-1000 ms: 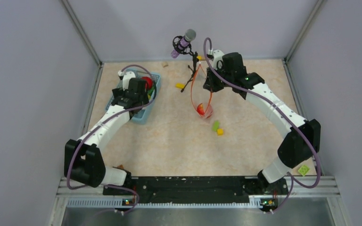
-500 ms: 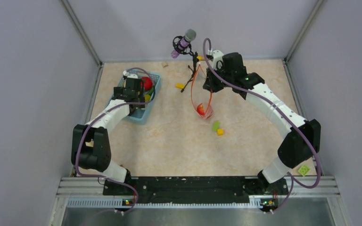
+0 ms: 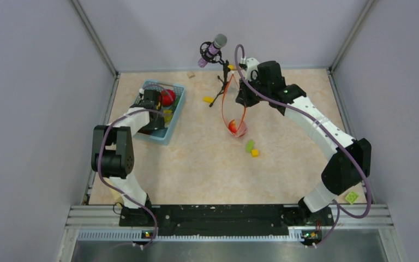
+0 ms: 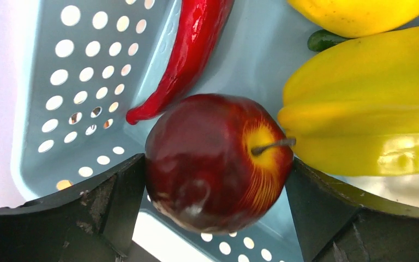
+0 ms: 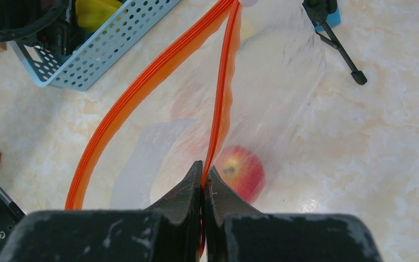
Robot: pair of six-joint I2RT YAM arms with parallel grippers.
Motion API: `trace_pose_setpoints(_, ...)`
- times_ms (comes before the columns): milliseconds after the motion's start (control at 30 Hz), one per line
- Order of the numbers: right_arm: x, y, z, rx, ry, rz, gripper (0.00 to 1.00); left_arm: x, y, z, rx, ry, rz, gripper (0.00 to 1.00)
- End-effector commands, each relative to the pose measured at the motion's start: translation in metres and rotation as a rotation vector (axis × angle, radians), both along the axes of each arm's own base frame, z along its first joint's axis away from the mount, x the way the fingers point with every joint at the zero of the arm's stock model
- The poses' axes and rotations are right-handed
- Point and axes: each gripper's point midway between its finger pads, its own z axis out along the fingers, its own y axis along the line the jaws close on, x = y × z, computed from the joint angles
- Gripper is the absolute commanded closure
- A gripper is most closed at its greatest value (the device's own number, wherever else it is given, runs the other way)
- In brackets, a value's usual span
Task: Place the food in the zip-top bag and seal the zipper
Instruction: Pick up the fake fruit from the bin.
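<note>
Whereas the overhead view shows only the left arm [image 3: 128, 117] folded, wrist over the light-blue basket [image 3: 162, 137], its wrist view reveals the left hand [image 4: 215, 210] still open around a dark red apple [image 4: 207, 158], beside a red chili [image 4: 188, 54]. Stretched far across the table [image 3: 196, 164], the right hand [image 5: 203, 180] pinches the zipper [image 5: 225, 93], closed tightly on it, holding up the zip-top bag [image 5: 289, 82], whose mouth gapes and which holds a second apple [image 5: 244, 172].

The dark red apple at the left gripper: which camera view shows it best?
The left wrist view: the dark red apple fills it, stem and yellow patch clear, between the open fingers of the left gripper. The top external view gives only a red spot in the blue basket. The right wrist view does not show it.
</note>
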Motion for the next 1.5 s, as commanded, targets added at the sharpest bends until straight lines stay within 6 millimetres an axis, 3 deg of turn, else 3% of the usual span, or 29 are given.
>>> trace_pose_setpoints(0,0.006,-0.001,0.033,0.033,-0.087,-0.009,1.00,0.007,-0.002,-0.002,-0.033,0.016,0.031,0.02)
trace_pose_setpoints(100,0.004,-0.002,0.036,0.037,-0.096,-0.011,1.00,0.006,-0.003,-0.005,-0.044,0.025,0.034,0.07)
trace_pose_setpoints(400,0.004,-0.006,0.040,0.042,-0.113,-0.029,1.00,0.002,-0.015,-0.001,-0.117,0.039,0.027,0.45)
trace_pose_setpoints(633,0.006,-0.009,0.041,0.037,-0.124,-0.047,1.00,0.005,-0.021,0.008,-0.148,0.015,0.015,0.68)
trace_pose_setpoints(833,0.006,-0.009,0.041,0.037,-0.128,-0.051,1.00,0.006,-0.024,0.020,-0.171,-0.024,0.016,0.81)
trace_pose_setpoints(1033,0.007,-0.010,0.042,0.039,-0.137,-0.052,1.00,0.010,-0.035,0.056,-0.238,-0.155,-0.025,0.91)
trace_pose_setpoints(1267,0.005,-0.009,0.043,0.046,-0.134,-0.047,1.00,0.000,-0.050,0.106,-0.309,-0.345,-0.108,0.93)
trace_pose_setpoints(1333,0.004,-0.008,0.043,0.051,-0.132,-0.043,1.00,-0.005,-0.053,0.122,-0.332,-0.394,-0.117,1.00)
trace_pose_setpoints(1400,0.004,-0.007,0.043,0.055,-0.132,-0.039,1.00,-0.012,-0.062,0.142,-0.377,-0.456,-0.146,1.00)
trace_pose_setpoints(1467,0.005,-0.006,0.043,0.058,-0.128,-0.040,1.00,-0.020,-0.082,0.169,-0.466,-0.545,-0.232,1.00)
